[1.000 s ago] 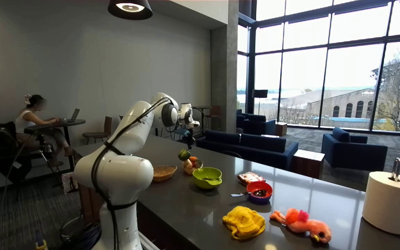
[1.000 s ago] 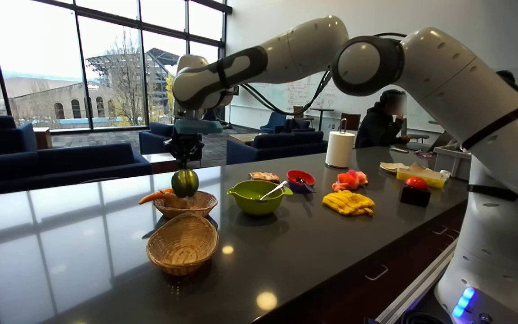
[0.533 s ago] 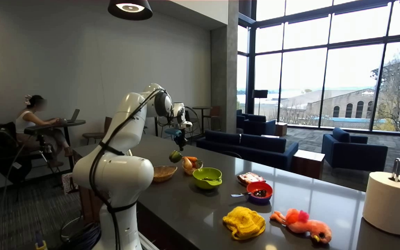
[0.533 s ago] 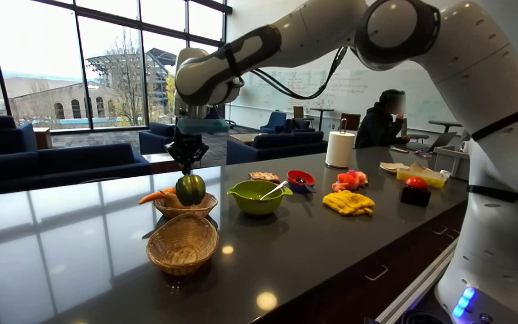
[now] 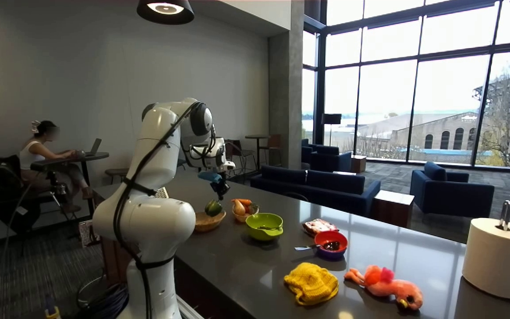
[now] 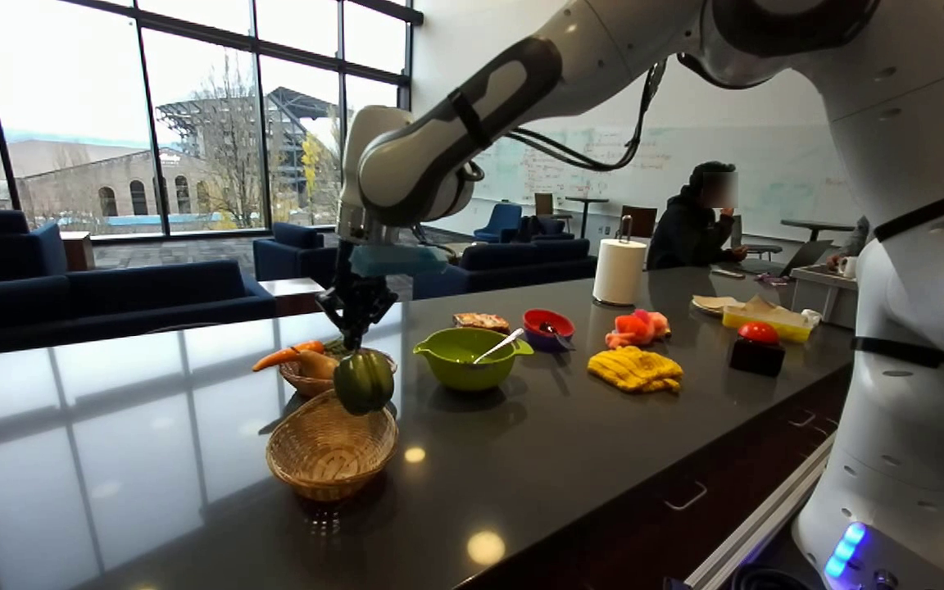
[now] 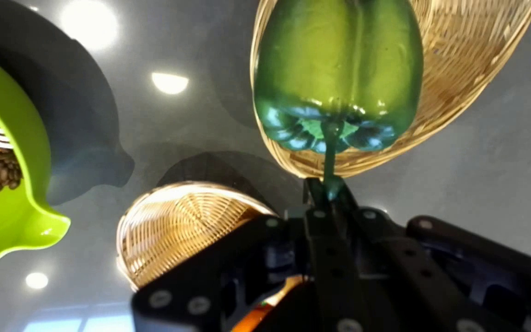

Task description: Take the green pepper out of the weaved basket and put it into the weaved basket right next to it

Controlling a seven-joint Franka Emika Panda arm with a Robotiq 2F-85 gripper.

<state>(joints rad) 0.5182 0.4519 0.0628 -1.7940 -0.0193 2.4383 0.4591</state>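
Green pepper (image 6: 364, 382): glossy, lobed, hanging by its stem over the oval basket (image 6: 331, 460). That basket: tan, woven, upright, floor visible from here. Second woven basket (image 7: 173, 230): laden, just beside.

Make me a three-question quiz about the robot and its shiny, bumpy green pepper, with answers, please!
1. Which part of the shiny, bumpy green pepper does the robot's black, jointed hand grip? A: side. B: stem. C: bottom.
2. True or false: the pepper sits inside the round, bright-green bowl.
3. Fill the gap: in the wrist view, the pepper partly hides an oval, tan, woven (blank).
Key: 1 B; 2 false; 3 basket.
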